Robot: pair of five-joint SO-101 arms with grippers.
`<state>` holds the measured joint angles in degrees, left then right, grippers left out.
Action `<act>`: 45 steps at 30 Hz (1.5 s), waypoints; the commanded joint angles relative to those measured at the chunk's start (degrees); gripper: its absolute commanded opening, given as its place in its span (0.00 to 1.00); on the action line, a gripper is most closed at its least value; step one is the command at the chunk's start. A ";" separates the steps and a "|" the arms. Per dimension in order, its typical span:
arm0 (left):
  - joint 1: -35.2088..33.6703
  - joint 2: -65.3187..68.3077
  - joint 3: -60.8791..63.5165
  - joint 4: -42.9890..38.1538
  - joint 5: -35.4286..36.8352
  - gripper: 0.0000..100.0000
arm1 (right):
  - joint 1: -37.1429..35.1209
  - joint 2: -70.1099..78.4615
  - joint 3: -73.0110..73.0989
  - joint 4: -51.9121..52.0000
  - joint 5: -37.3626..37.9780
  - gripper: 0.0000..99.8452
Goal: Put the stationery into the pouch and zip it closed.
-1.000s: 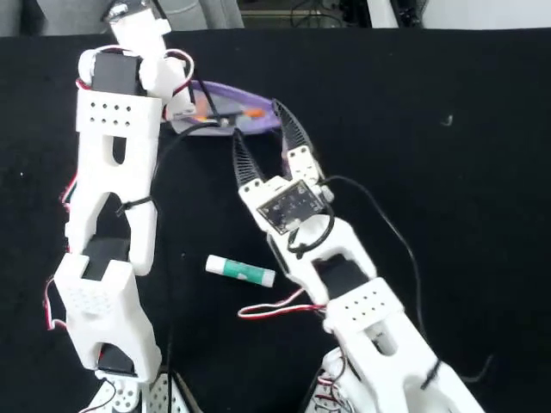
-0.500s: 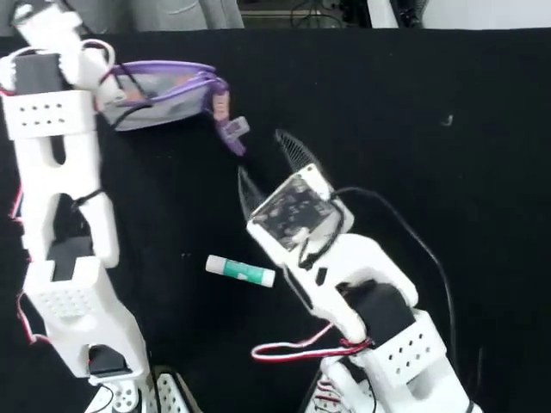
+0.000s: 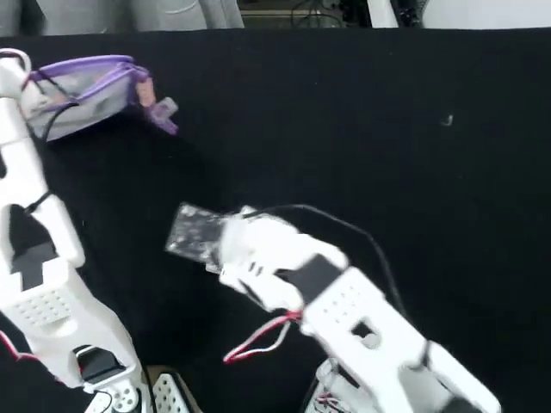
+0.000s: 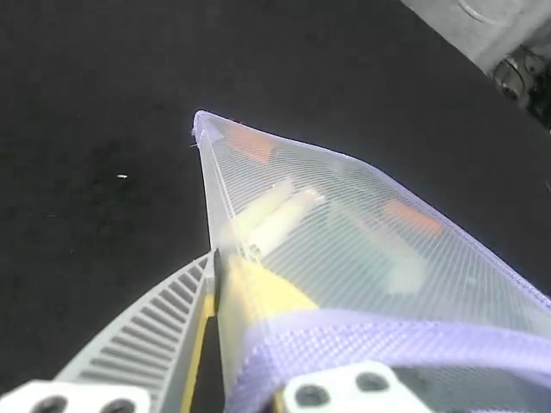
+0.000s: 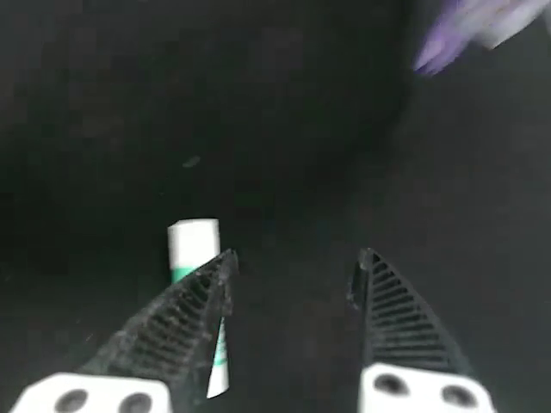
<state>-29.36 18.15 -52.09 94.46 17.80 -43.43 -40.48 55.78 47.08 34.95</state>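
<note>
worktop [image 3: 413,172]: black cloth that carries both arms.
right arm [image 3: 344,310]: bent low over the middle of the worktop, its wrist above the spot where the loose piece lies.
left arm [image 3: 39,258]: stands along the near-left edge and reaches to the far-left corner.
pouch [image 3: 82,86]: purple-trimmed mesh at the far-left corner. Its long axis runs across the worktop, with the zip end toward the centre. It looks soft, light and floppy, so a pinch on the trimmed edge suits it best.
pieces inside [image 4: 275,215]: pale sticks and orange bits show through the mesh.
left tool [image 4: 219,280]: clenched on the pouch's edge, with the mesh hanging away from it.
right tool [image 5: 297,262]: released, jaws spread and nothing between them.
glue stick [image 5: 193,245]: lies flat on the worktop just beside one finger, not centred in the gap. Its long axis runs roughly along the tool's reach, white end away from the wrist. Likely light, stiff and smooth, so it may roll; take it across mid-barrel.
zip pull [image 3: 162,114]: sticks out from the pouch's centre-facing end.
</note>
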 commanded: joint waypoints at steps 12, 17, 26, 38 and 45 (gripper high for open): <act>-1.54 -3.60 -4.09 -1.58 -0.35 0.03 | -1.93 33.01 -12.18 -4.75 4.84 0.21; -1.36 -3.60 -4.09 -1.58 -0.35 0.03 | -0.26 38.99 -16.31 -4.31 4.84 0.21; -1.27 -3.60 -4.00 -1.14 -0.26 0.03 | -0.18 42.77 -21.05 0.70 6.86 0.09; 10.07 -4.22 -5.58 0.62 -0.26 0.03 | 9.67 35.65 -24.22 2.11 6.77 0.02; 18.33 -4.13 -15.52 6.42 0.00 0.03 | 19.08 17.45 -24.04 2.11 1.58 0.02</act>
<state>-15.12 18.15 -61.76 100.00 17.71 -28.92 -13.76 34.77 49.01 39.78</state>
